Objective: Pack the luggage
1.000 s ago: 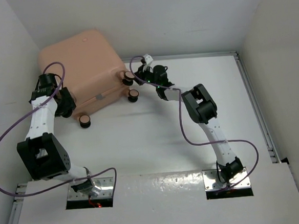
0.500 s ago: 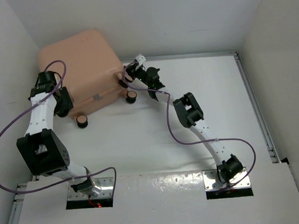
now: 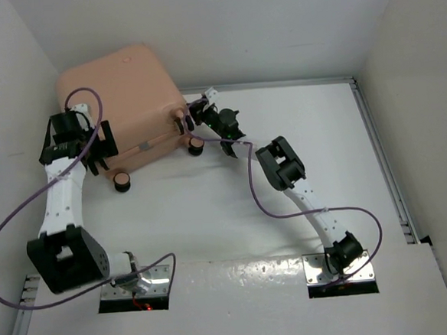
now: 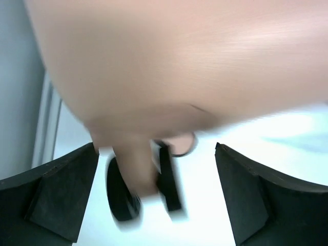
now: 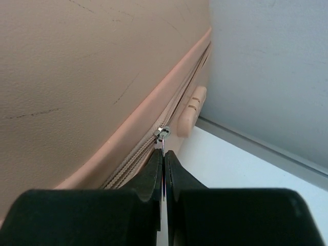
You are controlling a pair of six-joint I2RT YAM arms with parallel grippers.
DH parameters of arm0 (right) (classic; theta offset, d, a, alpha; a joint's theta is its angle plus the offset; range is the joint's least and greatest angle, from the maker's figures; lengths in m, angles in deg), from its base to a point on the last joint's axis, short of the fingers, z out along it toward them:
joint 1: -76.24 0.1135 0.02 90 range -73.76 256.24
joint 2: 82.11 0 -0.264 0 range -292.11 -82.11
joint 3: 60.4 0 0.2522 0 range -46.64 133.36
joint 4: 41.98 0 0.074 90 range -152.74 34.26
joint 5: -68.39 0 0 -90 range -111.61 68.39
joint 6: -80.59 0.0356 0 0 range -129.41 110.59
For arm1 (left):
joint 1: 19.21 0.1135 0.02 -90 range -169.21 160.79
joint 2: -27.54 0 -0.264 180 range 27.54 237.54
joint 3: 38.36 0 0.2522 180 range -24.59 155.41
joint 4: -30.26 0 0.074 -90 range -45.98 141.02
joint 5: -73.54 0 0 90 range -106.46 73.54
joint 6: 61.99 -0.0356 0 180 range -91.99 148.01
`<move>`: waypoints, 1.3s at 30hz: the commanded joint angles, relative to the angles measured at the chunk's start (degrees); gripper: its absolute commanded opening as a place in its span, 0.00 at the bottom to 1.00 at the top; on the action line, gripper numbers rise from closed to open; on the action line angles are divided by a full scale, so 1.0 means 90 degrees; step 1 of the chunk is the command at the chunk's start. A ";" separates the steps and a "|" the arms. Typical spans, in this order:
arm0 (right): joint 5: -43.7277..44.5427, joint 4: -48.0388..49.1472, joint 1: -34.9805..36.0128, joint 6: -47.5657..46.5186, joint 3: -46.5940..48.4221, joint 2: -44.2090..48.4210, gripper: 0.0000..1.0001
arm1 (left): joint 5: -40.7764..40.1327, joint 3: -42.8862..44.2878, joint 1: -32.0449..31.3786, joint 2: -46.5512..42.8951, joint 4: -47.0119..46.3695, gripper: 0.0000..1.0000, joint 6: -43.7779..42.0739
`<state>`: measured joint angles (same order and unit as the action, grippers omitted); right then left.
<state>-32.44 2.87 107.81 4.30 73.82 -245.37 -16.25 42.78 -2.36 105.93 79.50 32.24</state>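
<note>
The suitcase (image 3: pixel 126 86) lies closed in the upper left of the overhead view. The right gripper (image 5: pixel 164 156) pinches the zipper pull (image 5: pixel 162 134) on its seam. The left gripper (image 4: pixel 156 154) stands wide, holding nothing, beside a wheel (image 4: pixel 123 197). Risk: with nothing bracing the shell, a tug may drag the suitcase, or the fingers may slip off the thin tab. Since a second earlier, the left jaws have spread and the right gripper has moved leftward toward the seam.
</note>
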 commanded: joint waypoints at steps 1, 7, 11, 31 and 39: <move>-0.0496 0.0391 0.0417 0.0341 -0.0317 0.0532 0.00 | 0.0524 0.0559 -0.0308 -0.1101 -0.0438 1.00 -0.0157; -0.0759 0.1046 0.0935 0.0731 -0.1556 0.1302 0.00 | 0.0787 0.0766 -0.1194 -0.1464 0.0392 1.00 0.0231; -0.0740 0.1436 0.1091 0.0907 -0.2591 0.1859 0.00 | 0.0466 0.0766 -0.1772 -0.1123 0.0549 1.00 0.0750; -0.0232 0.1935 0.0575 0.1308 -0.4928 0.3247 0.00 | -0.1574 0.0687 -0.3795 0.0781 0.0784 0.70 0.1708; -0.0301 0.1857 0.0408 0.1259 -0.4957 0.3160 0.00 | -0.1147 0.1908 -0.4067 0.2012 0.0374 0.26 0.1192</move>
<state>-34.58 15.42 113.93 15.06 29.76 -220.04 -29.19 55.17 -37.07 119.98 94.78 49.09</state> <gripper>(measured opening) 0.003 0.551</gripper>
